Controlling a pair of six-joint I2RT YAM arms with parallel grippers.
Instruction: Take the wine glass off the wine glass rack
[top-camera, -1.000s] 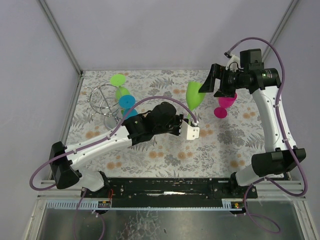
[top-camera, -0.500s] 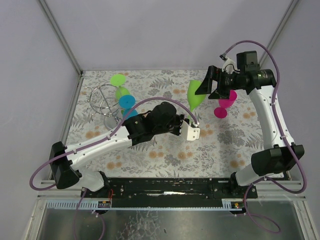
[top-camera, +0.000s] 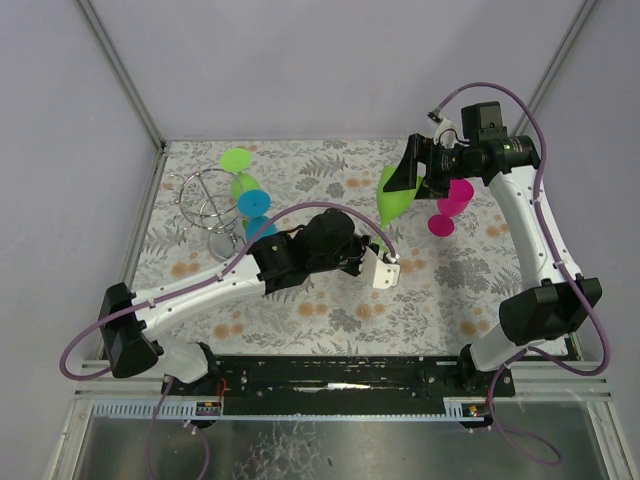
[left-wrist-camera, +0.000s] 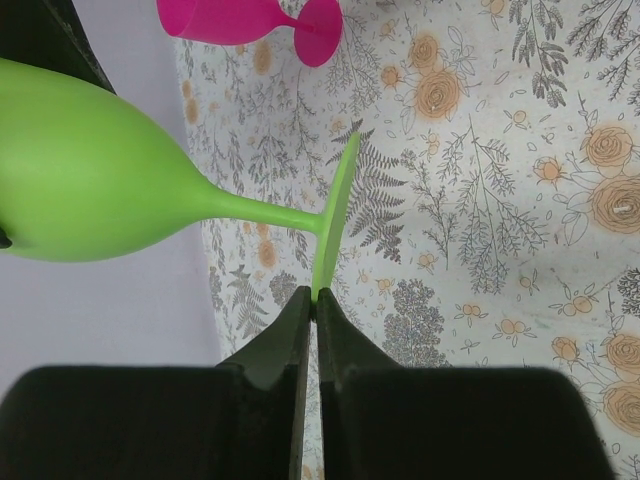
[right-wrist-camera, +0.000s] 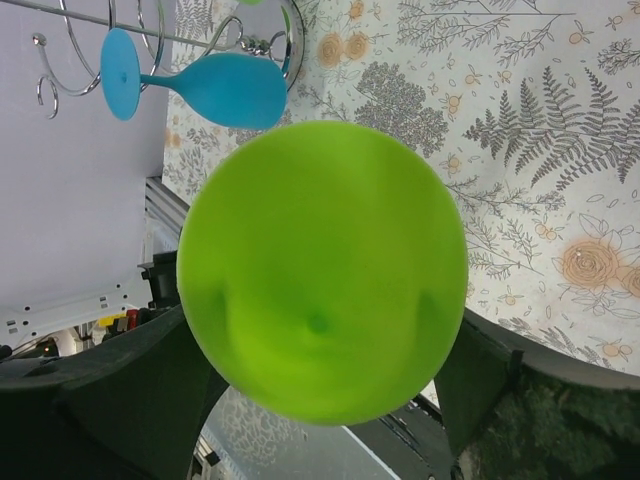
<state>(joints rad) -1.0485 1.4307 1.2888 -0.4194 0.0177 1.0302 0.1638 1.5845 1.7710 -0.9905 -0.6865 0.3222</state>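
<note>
A lime green wine glass (top-camera: 391, 196) is held tilted above the table. My left gripper (top-camera: 386, 262) is shut on the rim of its foot (left-wrist-camera: 335, 215), with its bowl (left-wrist-camera: 90, 180) up to the left. My right gripper (top-camera: 406, 174) is open, and its fingers (right-wrist-camera: 110, 400) stand on either side of the bowl (right-wrist-camera: 320, 270). Whether they touch it I cannot tell. The silver wire rack (top-camera: 203, 205) stands at the far left of the table, with a blue glass (top-camera: 255, 207) and another green glass (top-camera: 238, 163) hanging on it.
A pink glass (top-camera: 447, 209) stands upright on the floral cloth, just right of the held glass; it also shows in the left wrist view (left-wrist-camera: 250, 20). In the right wrist view the blue glass (right-wrist-camera: 215, 88) hangs on the rack wires (right-wrist-camera: 60, 50).
My right gripper has moved left and closed in around the green glass bowl. My left gripper still holds the foot and has barely moved.
</note>
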